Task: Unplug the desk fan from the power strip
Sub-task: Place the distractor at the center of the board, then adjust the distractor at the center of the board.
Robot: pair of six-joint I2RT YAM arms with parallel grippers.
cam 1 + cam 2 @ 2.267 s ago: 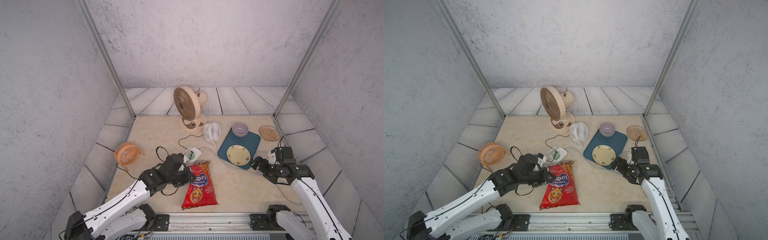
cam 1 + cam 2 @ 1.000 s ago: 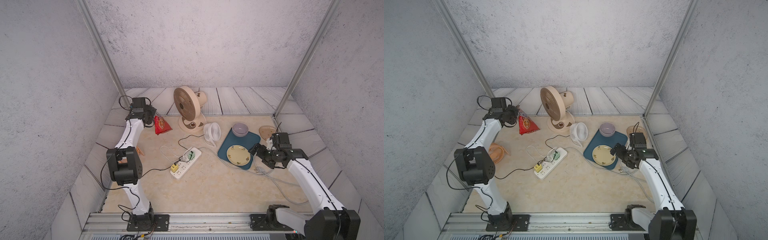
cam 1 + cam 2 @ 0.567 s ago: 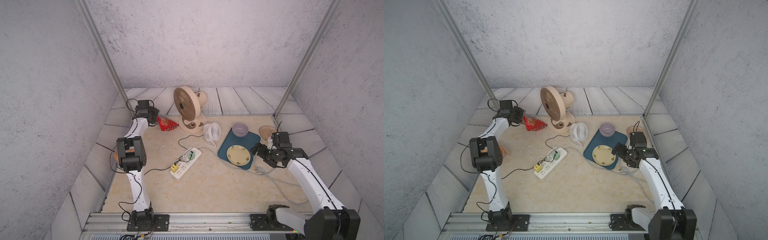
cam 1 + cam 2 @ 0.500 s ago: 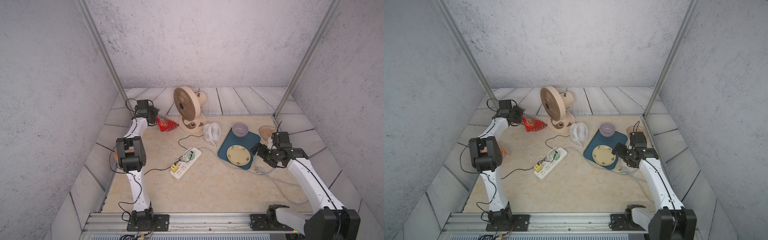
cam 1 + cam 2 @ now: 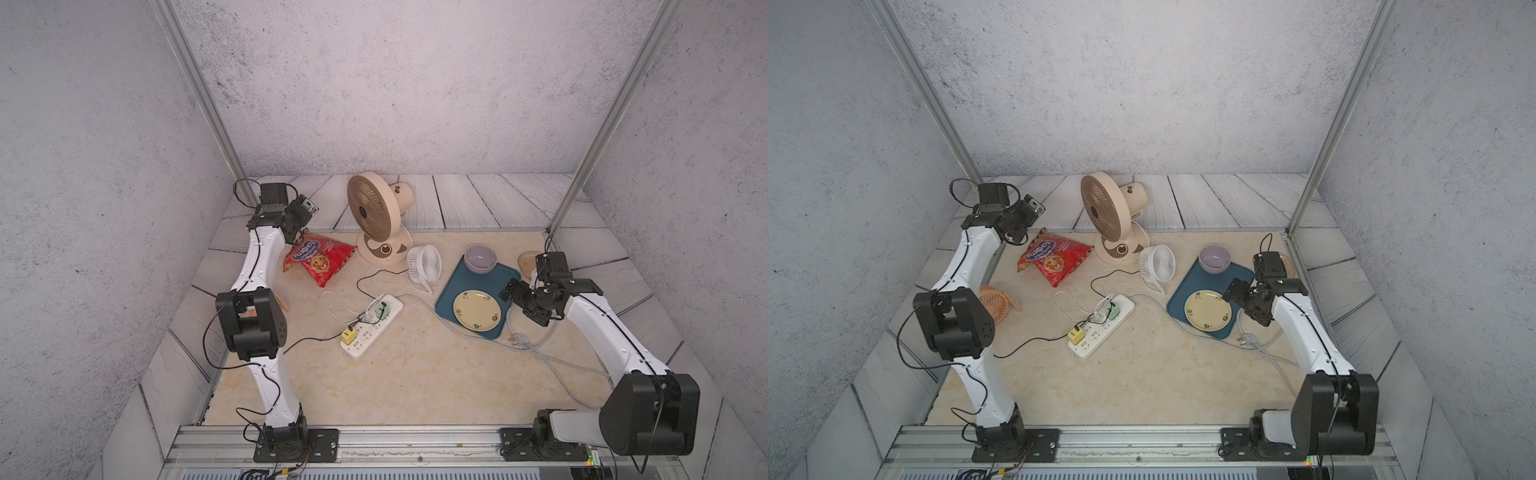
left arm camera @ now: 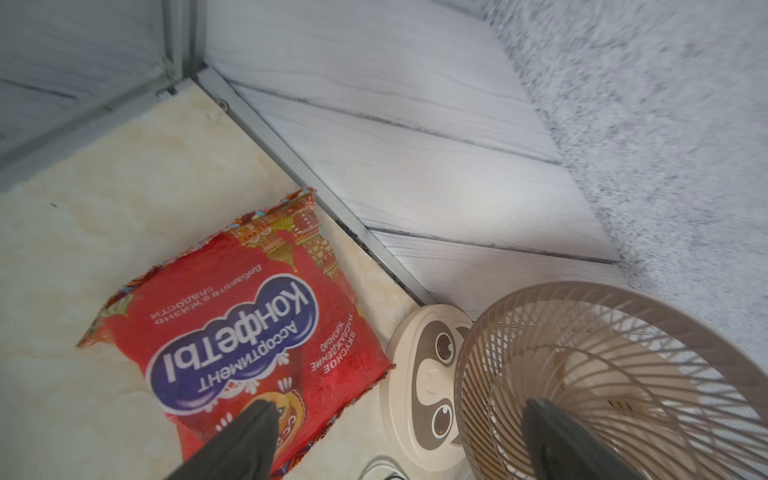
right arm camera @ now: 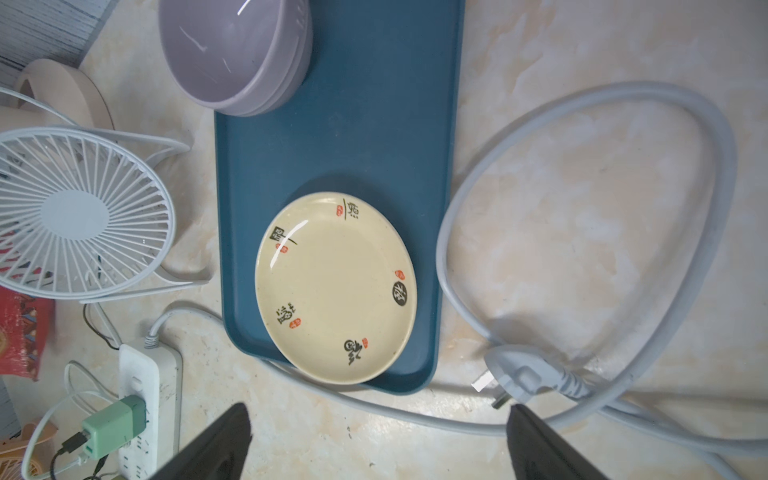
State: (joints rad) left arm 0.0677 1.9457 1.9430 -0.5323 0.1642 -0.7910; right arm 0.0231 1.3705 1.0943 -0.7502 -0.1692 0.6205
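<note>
The beige desk fan stands upright at the back of the table. The white power strip lies mid-table with a green plug and a yellow plug in it, and thin cords run off from them. My left gripper is open at the back left, over the edge of a red snack bag beside the fan's base, holding nothing. My right gripper hovers open above the table by the tray's near end, far right of the strip.
A blue tray carries a cream plate and a lilac bowl. A small white fan stands between tray and desk fan. An orange fan lies at the left edge. The strip's grey cable ends in a loose plug.
My left gripper has opened and let go of the red snack bag, which now lies flat by the fan's base. The right arm has shifted a short way toward the back.
</note>
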